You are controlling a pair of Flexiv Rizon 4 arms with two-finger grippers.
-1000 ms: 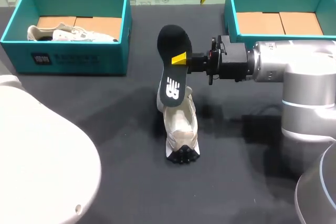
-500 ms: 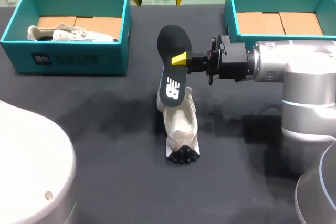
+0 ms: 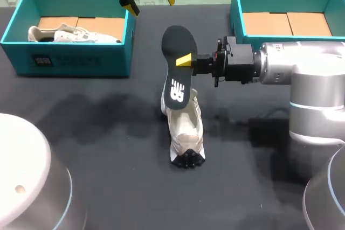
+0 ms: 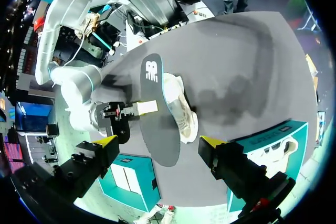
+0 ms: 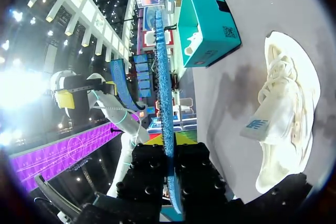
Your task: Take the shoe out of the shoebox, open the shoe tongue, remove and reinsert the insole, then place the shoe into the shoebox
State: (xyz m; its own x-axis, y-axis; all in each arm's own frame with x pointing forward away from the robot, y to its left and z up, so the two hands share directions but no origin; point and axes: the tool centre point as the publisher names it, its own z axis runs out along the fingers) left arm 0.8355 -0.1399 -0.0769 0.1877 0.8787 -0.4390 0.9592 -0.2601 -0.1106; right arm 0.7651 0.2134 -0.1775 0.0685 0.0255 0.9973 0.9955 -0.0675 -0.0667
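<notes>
Right jaws: clenched on the insole (image 3: 177,74), one yellow fingertip (image 3: 184,60) pressing its dark face; the right arm (image 3: 302,74) is reaching in level from the side.
Insole: it is held about level, clear of the shoe (image 3: 186,130) and well above it. To my eye it is being held there so it can go back inside.
Shoe: it is sitting on the bench (image 3: 108,149) between the two boxes, opening facing up, tongue apparently pulled back to leave the mouth free.
Left jaws: released and grasping nothing; their yellow tips (image 3: 130,8) are hovering spread apart above the far side of the bench, near the corner of the left shoebox (image 3: 75,60). They are looking down on shoe and insole, probably waiting to steady the shoe.
Left shoebox: it is holding a second pale shoe (image 3: 70,35).
Right shoebox (image 3: 235,9): it is showing only bare cardboard flooring, so this is likely where the shoe is going afterwards.
Progress: removal looks done; reinsertion and boxing are not yet done.
</notes>
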